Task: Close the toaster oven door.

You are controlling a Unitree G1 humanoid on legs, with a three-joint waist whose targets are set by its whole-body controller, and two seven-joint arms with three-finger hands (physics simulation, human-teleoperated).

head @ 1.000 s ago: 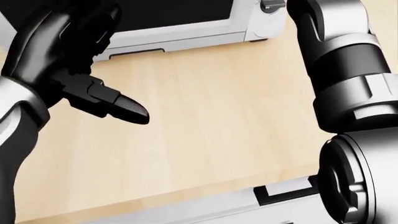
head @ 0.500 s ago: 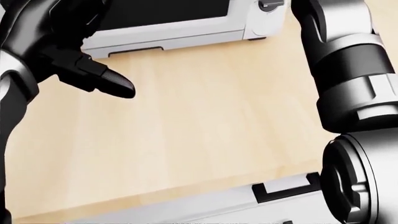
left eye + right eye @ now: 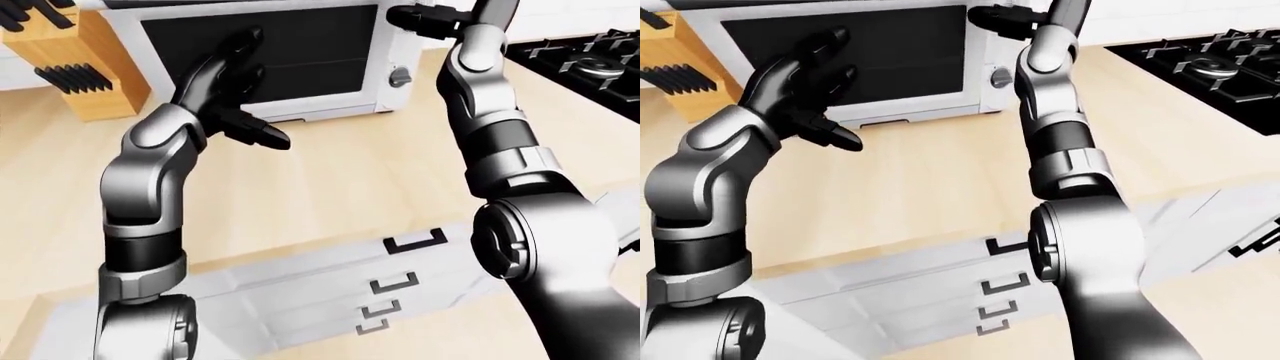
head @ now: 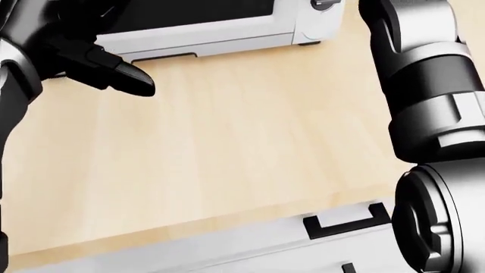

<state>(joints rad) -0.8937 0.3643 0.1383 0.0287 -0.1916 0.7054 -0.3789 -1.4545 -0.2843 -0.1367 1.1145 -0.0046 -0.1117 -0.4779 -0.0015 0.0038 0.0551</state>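
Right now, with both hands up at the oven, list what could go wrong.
1. The left hand is spread open against the door; a push could shove the oven across the counter.
2. The right hand sits beside the knob and could knock it.

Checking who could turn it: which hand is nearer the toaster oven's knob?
Right. The right hand sits just above the knob, at the oven's right edge. The left hand is spread open against the dark door glass, well left of the knob.
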